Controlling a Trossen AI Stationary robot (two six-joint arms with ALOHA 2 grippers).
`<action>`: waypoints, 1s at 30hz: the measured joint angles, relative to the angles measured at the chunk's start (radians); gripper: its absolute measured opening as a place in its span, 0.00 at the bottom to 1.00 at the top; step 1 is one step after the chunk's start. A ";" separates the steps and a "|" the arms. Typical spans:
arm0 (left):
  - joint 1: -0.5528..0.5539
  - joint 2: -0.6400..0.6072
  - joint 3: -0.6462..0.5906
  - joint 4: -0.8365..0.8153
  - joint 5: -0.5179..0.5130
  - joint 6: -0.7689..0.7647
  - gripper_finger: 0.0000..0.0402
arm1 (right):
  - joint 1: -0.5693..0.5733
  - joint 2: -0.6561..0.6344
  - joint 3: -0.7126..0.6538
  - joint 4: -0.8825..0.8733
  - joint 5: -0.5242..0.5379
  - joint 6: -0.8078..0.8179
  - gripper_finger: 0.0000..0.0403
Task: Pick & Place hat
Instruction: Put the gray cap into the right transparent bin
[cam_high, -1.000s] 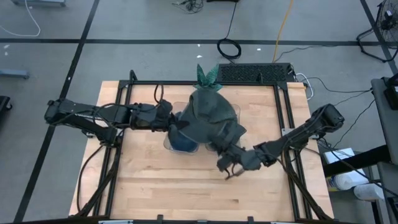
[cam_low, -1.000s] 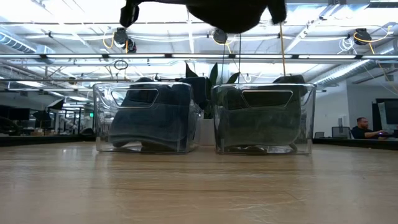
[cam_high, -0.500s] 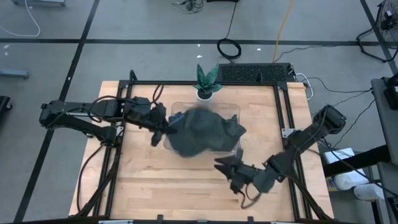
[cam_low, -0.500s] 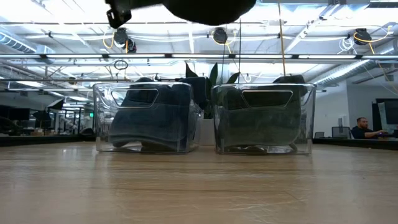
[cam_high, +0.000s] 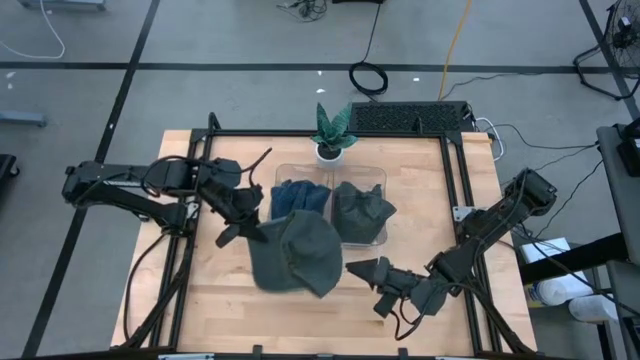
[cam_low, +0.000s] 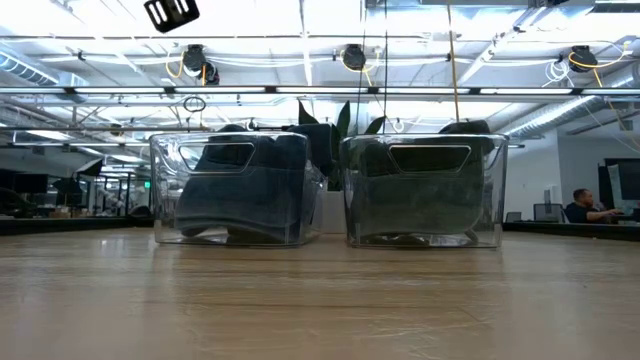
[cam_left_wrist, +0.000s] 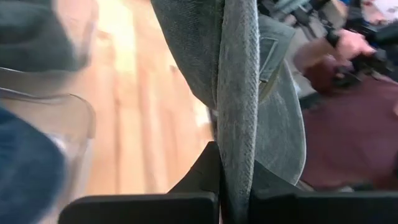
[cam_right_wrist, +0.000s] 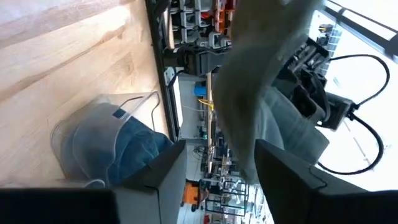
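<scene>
A dark grey cloth hat hangs in the air over the table, just on the near side of two clear bins. My left gripper is at the hat's left edge, shut on it. In the left wrist view the hat runs out from between the fingers. My right gripper stands open just right of the hat; in its own view the hat shows beyond the open fingers. In the low view the hat is out of frame, and only part of the left gripper shows at the top. My left gripper pinches the hat's edge between its two fingers, coming level from the table's left. The cloth stands on edge in the hold as a thick seam or fold. The hat is lifted clear and spreads out to the right of the fingers.
The left clear bin holds blue hats, the right one grey hats; both show in the low view. A small potted plant stands behind them. Bare wood lies toward the near edge.
My left gripper has swung from over the bins toward the table's near edge, carrying the hat off the bins and out in front of them. The hat has dropped from a wide spread into a smaller hanging shape. My right gripper has drawn back toward the near edge.
</scene>
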 joint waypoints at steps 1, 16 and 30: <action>-0.007 0.000 0.000 0.000 0.017 -0.006 0.02 | -0.002 0.000 0.000 0.011 0.000 0.000 0.45; -0.093 0.027 -0.001 0.011 0.003 -0.080 0.02 | -0.088 0.001 0.000 0.078 -0.166 -0.081 0.49; -0.096 0.058 0.000 0.039 -0.013 -0.077 0.02 | -0.112 0.001 0.000 0.151 -0.327 -0.156 0.25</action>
